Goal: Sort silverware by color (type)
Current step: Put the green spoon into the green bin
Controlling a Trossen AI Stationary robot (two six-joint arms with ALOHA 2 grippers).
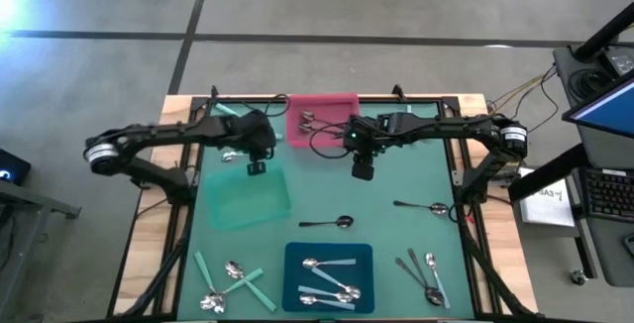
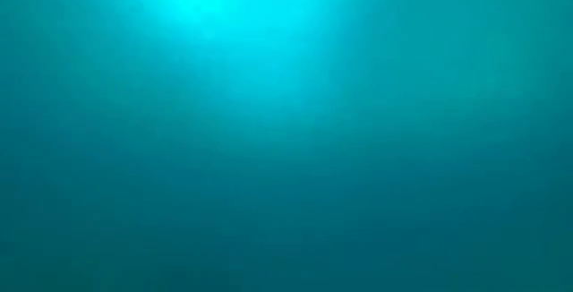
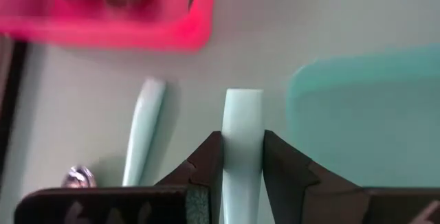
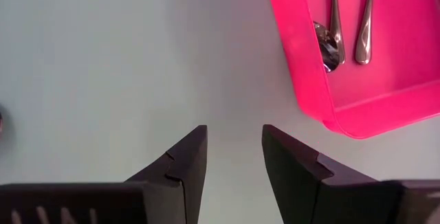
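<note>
My left gripper [image 1: 256, 166] is above the mat at the far edge of the green tray [image 1: 244, 198], shut on a mint-green spoon handle [image 3: 243, 124]. Beside it a second mint-green spoon [image 3: 140, 141] lies flat on the mat. My right gripper [image 1: 363, 170] [image 4: 234, 152] is open over bare mat, just near of the pink tray [image 1: 323, 120], which holds at least three metal spoons [image 4: 347, 25]. The blue tray [image 1: 329, 275] holds several pale blue spoons. The low view shows only a teal glow. My left gripper pinches the mint-green spoon's handle [image 3: 243, 148] between its two fingers [image 3: 206, 165], which lie along the handle. The handle's squared free end [image 3: 244, 97] sticks out past the fingertips. The spoon's bowl shows to the left of the gripper in the high view, and I cannot tell whether the spoon is lifted clear.
Mint-green spoons [image 1: 234, 283] lie at the near left of the mat. Dark metal spoons lie at the near right [image 1: 424, 277], at the right [image 1: 421, 206] and in the middle [image 1: 332, 222]. The green tray [image 3: 364, 114] shows bare plastic.
</note>
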